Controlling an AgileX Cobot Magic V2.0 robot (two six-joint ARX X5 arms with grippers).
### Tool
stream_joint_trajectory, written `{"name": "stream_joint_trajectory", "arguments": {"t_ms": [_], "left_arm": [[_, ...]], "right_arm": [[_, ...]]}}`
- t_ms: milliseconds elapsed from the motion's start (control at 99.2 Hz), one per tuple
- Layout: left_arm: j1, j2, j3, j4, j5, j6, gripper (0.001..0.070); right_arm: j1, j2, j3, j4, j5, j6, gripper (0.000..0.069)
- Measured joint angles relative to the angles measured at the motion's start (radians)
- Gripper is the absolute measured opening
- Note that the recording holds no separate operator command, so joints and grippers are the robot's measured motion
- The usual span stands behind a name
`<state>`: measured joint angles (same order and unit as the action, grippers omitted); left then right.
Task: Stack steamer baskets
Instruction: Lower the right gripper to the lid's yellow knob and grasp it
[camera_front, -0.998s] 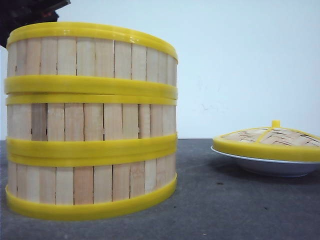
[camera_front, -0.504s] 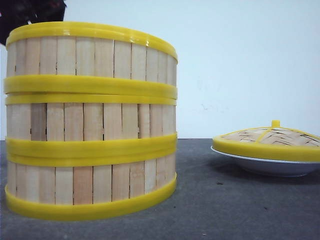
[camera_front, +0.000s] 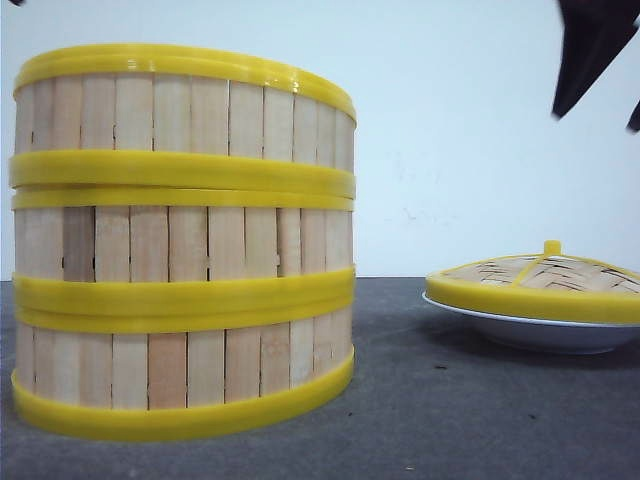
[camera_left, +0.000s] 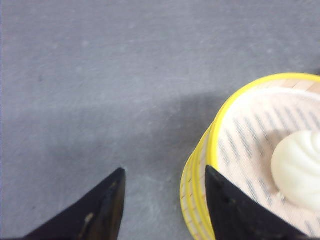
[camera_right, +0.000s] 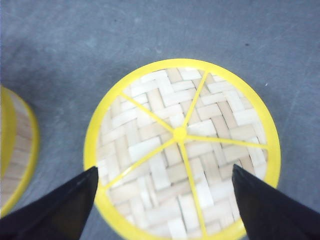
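1. Three baskets stand stacked in one column at the left of the front view, pale upright slats between thick yellow rims, edges aligned.
2. The top basket holds a white bun on a slatted liner.
3. A woven lid with yellow rim and knob lies on a white plate at lower right.
4. The table is grey and matte; the wall is plain white.
5. The left gripper is spread, empty, beside the stack.
6. The right gripper hangs wide apart above the lid.

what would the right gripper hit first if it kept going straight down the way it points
Most likely the woven lid: the right gripper is open and points at it, fingers either side of its middle. How far off it is, I cannot tell.
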<state>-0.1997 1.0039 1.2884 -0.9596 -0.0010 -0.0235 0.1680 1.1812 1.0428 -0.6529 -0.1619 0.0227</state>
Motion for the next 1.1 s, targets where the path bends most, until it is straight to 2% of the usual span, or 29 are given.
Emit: {"name": "stream_joint_trajectory", "arguments": {"t_ms": [282, 736, 786, 907, 1099], "left_arm": [[0.012, -0.014, 0.000, -0.018, -0.010, 0.005, 0.0299], [0.012, -0.012, 0.000, -0.018, -0.010, 0.005, 0.0299], [0.012, -0.012, 0.000, -0.018, -0.010, 0.005, 0.0299], [0.012, -0.012, 0.000, -0.018, -0.010, 0.005, 0.0299], [0.012, -0.012, 0.000, -0.018, -0.010, 0.005, 0.0299]], "right_arm": [[0.000, 0.179, 0.000, 0.127, 0.000, 0.000, 0.0529], [0.000, 0.344, 0.000, 0.195, 0.000, 0.000, 0.0524], [0.000, 0.344, 0.000, 0.195, 0.000, 0.000, 0.0489], [0.000, 0.344, 0.000, 0.201, 0.000, -0.001, 0.0356], [0.000, 0.344, 0.000, 0.201, 0.000, -0.001, 0.0237]]}}
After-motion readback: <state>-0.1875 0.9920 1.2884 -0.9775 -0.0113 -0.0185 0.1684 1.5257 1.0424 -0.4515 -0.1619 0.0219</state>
